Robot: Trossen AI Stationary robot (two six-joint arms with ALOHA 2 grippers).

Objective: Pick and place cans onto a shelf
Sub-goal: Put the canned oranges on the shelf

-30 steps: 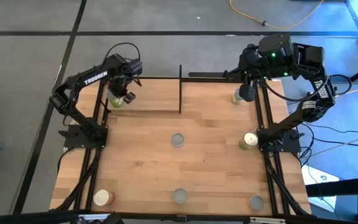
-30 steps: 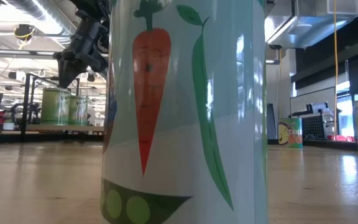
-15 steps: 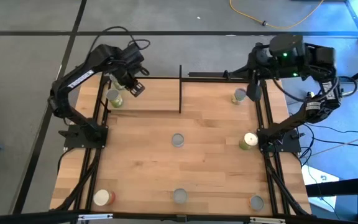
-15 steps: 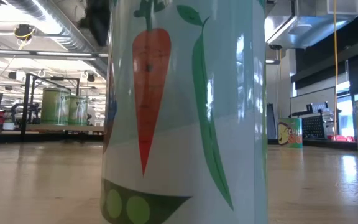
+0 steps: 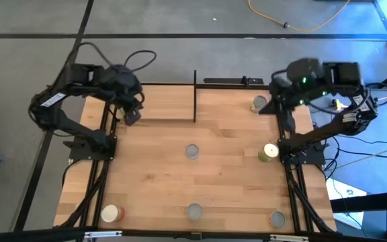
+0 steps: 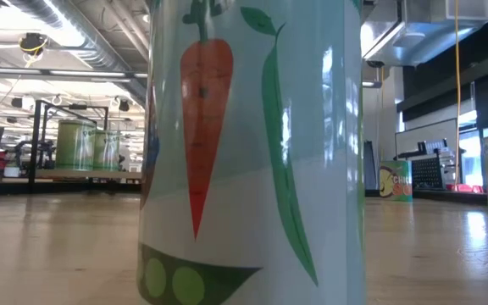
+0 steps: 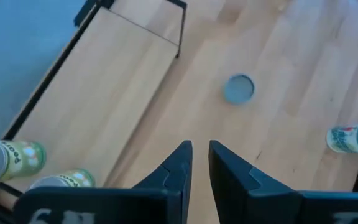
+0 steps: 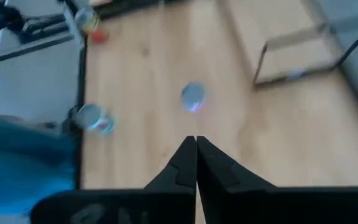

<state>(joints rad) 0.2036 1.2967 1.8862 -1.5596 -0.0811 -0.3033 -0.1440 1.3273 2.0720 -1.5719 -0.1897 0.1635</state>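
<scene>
Both arms have drawn back from the far corners of the bench (image 5: 180,181) since a second ago. The left pincer (image 7: 196,163), which hovered over the cans on the shelf (image 5: 160,102), now hangs at the shelf's left end, its fingers (image 7: 178,163) nearly together with a narrow gap and nothing between them. Two green-labelled cans (image 7: 14,158) stand at the shelf's left end, seen in the left wrist view; from above they are hidden under the left arm. The right pincer (image 8: 196,163) has pulled away from the green-yellow can (image 5: 259,103) at the far right corner and is pressed together, empty. On the open bench the other cans are unmoved: a grey-topped can (image 5: 192,151) in the middle, a can standing near the right edge (image 5: 268,152), and three along the near edge (image 5: 194,212). In the low view a pea-and-carrot can (image 6: 252,152) fills the frame, and the arm seen behind it earlier is gone.
</scene>
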